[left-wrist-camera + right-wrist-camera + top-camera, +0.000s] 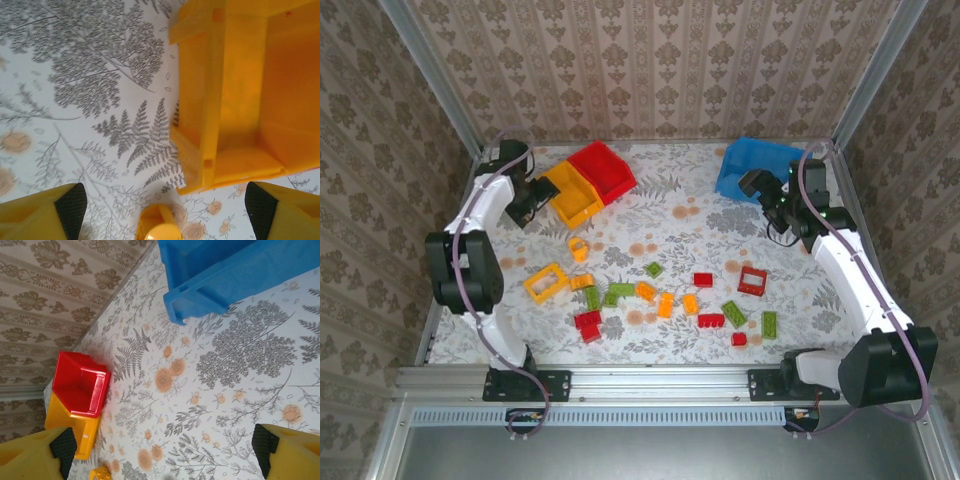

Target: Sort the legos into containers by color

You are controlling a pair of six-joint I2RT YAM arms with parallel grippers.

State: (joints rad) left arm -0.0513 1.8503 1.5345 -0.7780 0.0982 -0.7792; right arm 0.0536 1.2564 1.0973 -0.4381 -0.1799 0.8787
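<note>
Plastic, hard and glossy: lies strewn across the fern-printed tabletop as small red, green and orange-yellow studded bricks, likely handles light, stiff and slick, wants pinching across flat side walls, with left gripper and right gripper spread wide, empty.

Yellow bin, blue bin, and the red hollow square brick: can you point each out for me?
yellow bin (235, 100), left wrist view, on its inner end wall.
blue bin (235, 275), right wrist view, on its outer wall.
red hollow square brick (754, 271), top external view, on its far edge.
</note>
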